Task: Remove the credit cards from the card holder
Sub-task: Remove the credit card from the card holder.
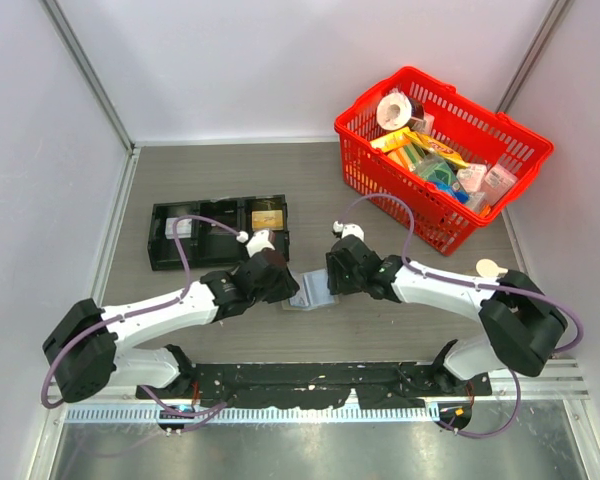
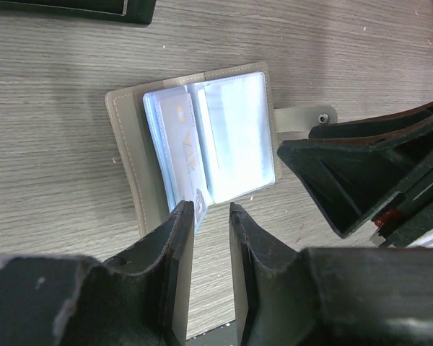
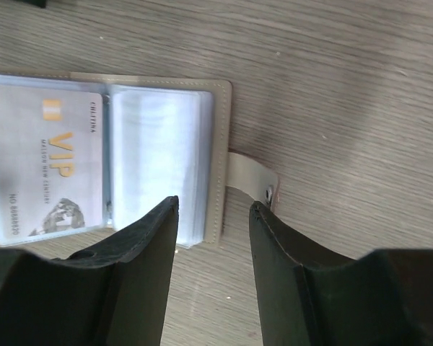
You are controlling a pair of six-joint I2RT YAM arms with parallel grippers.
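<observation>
The card holder (image 1: 311,291) lies open on the table between my two grippers. In the left wrist view its grey cover (image 2: 127,148) and clear pockets face up. A pale credit card (image 2: 181,144) sits in the left pocket. The right wrist view shows the same card (image 3: 49,167), printed VIP, inside the holder (image 3: 221,137), whose snap strap (image 3: 251,177) sticks out on the right. My left gripper (image 2: 211,210) is open and empty at the holder's near edge. My right gripper (image 3: 213,205) is open and empty, straddling the holder's strap-side edge.
A long black three-compartment tray (image 1: 215,232) lies at the back left with items in it. A red basket (image 1: 440,155) full of goods stands at the back right. The right gripper's body (image 2: 361,166) shows close to the holder in the left wrist view.
</observation>
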